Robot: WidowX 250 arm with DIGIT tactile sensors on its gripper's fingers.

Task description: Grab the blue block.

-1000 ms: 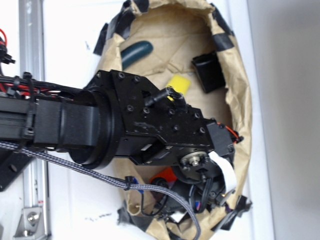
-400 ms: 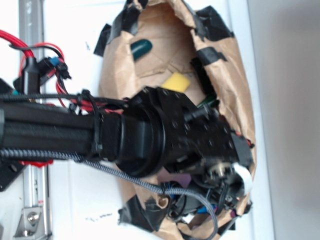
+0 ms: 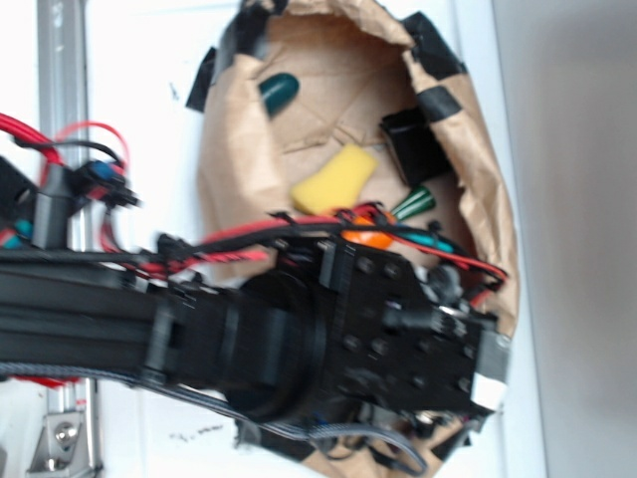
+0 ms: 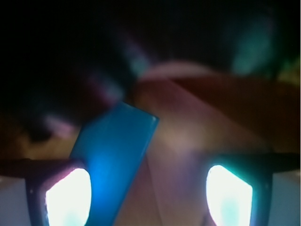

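A WidowX arm (image 3: 149,329) is reaching in from the left across the white table (image 3: 139,119) and bearing down over a taped brown-paper bowl (image 3: 239,169), its black wrist housing (image 3: 398,339) covering the bowl's lower half. In the exterior view a dark green rounded piece (image 3: 279,92) is lying near the bowl's upper left, a yellow sponge-like piece (image 3: 335,181) is sitting near the middle, and a black square block (image 3: 415,141) is leaning against the upper right wall, with a slim green piece (image 3: 413,203) and something orange (image 3: 366,237) just showing at the edge of the housing.

The blue block (image 4: 115,155) is not showing in the exterior view at all; it is lying under the wrist. In the wrist view it is sitting tilted on the brown paper, its lower end running in beside the left fingertip (image 4: 68,197), while the right fingertip (image 4: 229,195) is standing well apart from it. The gripper (image 4: 148,197) is spread wide, pinching nothing.

The step in hand appears to be the final approach to the grasp. The next move likely calls for shifting left so the block sits between the fingers, then pressing them together across its narrow width.

The wrist picture is dark and heavily blurred, both fingertips are glaring white, and whether the left one is touching the block cannot be told. The gripper itself is hidden in the exterior view.
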